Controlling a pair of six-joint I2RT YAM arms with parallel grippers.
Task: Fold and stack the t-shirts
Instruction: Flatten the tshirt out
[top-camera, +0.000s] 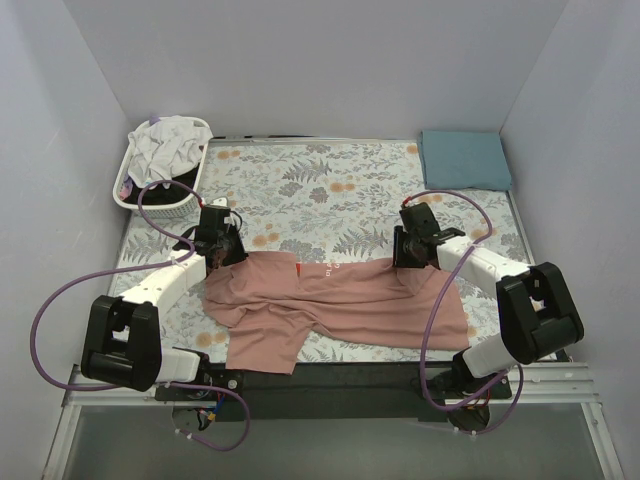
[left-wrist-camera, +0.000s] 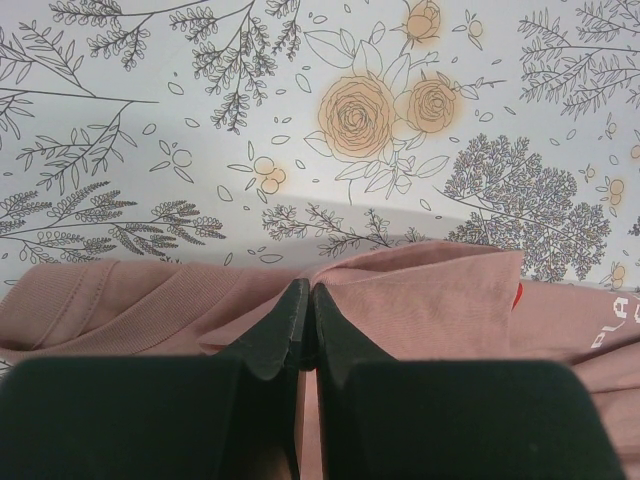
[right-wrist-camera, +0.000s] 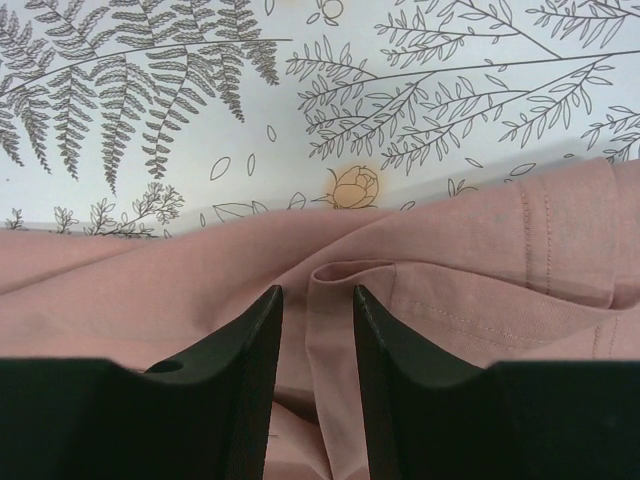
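Seeing my table (top-camera: 330, 190), dusty-pink t-shirt (top-camera: 340, 305) spread rumpled along its near edge, teal-blue t-shirt (top-camera: 465, 158) folded flat at its far right corner, left claw (left-wrist-camera: 303, 296) clenched on the pink cloth at the table's left, right claw (right-wrist-camera: 317, 292) parted astride a pink fold at its right.

— Painted how, on the left arm (top-camera: 165, 285) and right arm (top-camera: 485, 262)?
— White along the links, black and blocky at the joints; looped with purple cable (top-camera: 70, 286).
— And the left claw (left-wrist-camera: 309, 290), the right claw (right-wrist-camera: 316, 292)?
— Matte black, wedge-shaped, tapering bluntly.
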